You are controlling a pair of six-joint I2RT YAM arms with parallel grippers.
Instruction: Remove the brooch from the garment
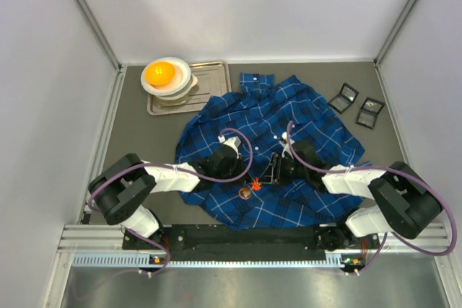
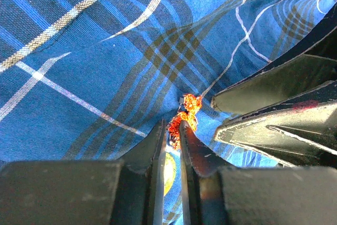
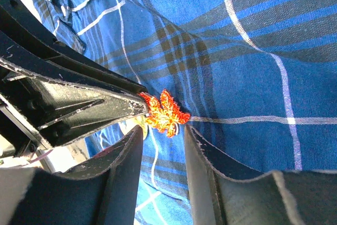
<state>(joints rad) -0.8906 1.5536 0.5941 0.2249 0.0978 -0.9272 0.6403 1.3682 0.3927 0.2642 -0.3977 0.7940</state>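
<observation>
The garment (image 1: 289, 117), a dark-blue plaid shirt, lies spread on the table. The brooch (image 1: 255, 186), a small orange-red glittery leaf, sits on its near part. In the left wrist view my left gripper (image 2: 172, 126) is shut on the brooch (image 2: 181, 122), whose far end sticks out past the fingertips. In the right wrist view the left gripper's fingertips (image 3: 134, 104) pinch the brooch's (image 3: 164, 111) left edge. My right gripper (image 3: 162, 130) stands open just short of the brooch, one finger on each side of it. Both grippers meet over the shirt (image 3: 253, 51) from opposite sides.
A metal tray (image 1: 213, 77) at the back left holds stacked bowls (image 1: 173, 84) with an orange ball (image 1: 160, 73). Two black square pieces (image 1: 345, 97) (image 1: 371, 112) lie at the back right. A small round yellow badge (image 1: 245, 193) sits beside the brooch.
</observation>
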